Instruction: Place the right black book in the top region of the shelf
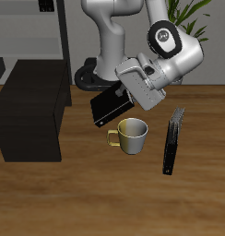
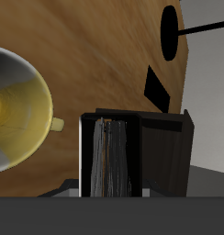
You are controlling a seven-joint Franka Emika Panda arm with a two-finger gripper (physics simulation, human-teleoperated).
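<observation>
The right black book (image 1: 106,108) hangs tilted above the table, between the shelf and the mug, with my gripper (image 1: 118,95) shut on its upper end. In the wrist view the book (image 2: 109,161) shows close up, its page edges facing the camera and its dark cover (image 2: 165,151) beside them. The shelf (image 1: 31,109) is a low, matte black box standing on the table beyond the book, away from the mug; its flat top is bare. It is partly in the wrist view.
A cream mug (image 1: 134,135) (image 2: 17,110) stands just below and in front of the held book. A slimmer, longer black book (image 1: 172,140) stands upright on the table past the mug. A tall thin-framed rack (image 1: 41,32) rises behind the shelf.
</observation>
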